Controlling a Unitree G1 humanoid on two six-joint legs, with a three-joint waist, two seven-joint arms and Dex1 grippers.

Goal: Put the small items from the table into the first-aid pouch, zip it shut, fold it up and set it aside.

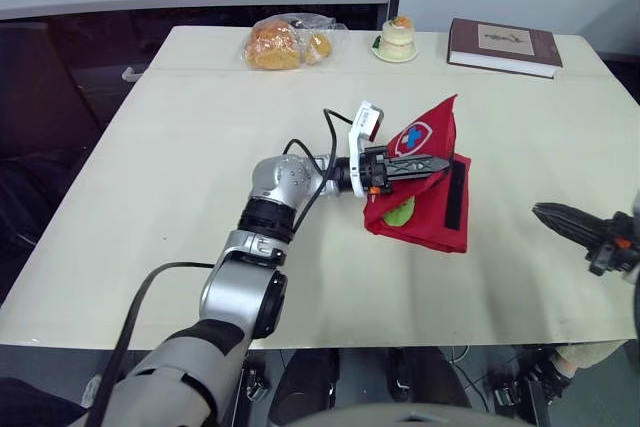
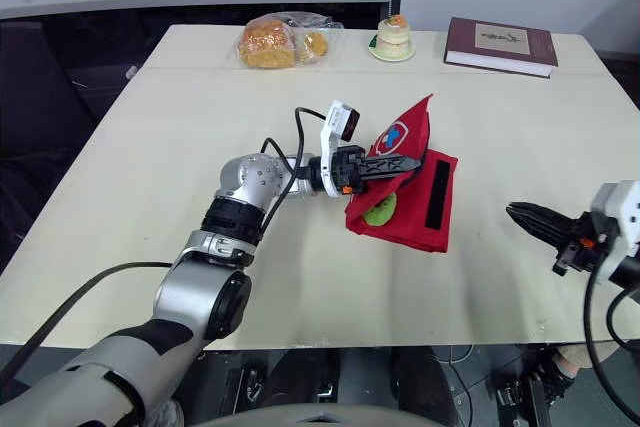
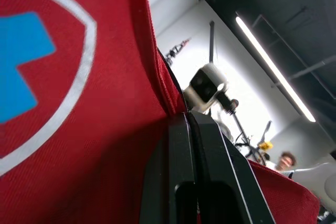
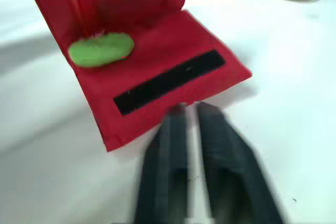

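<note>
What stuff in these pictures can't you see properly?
Inside the pouch: eye views, the raised flap held by the left gripper covers it.
Green thing: eye views, too small to tell what it is.
Book title: eye views, too small to read.
Zip: left wrist view, red fabric and the fingers block it.

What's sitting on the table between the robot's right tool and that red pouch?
Nothing: in the left eye view, bare table separates the right tool from the red pouch.
</note>
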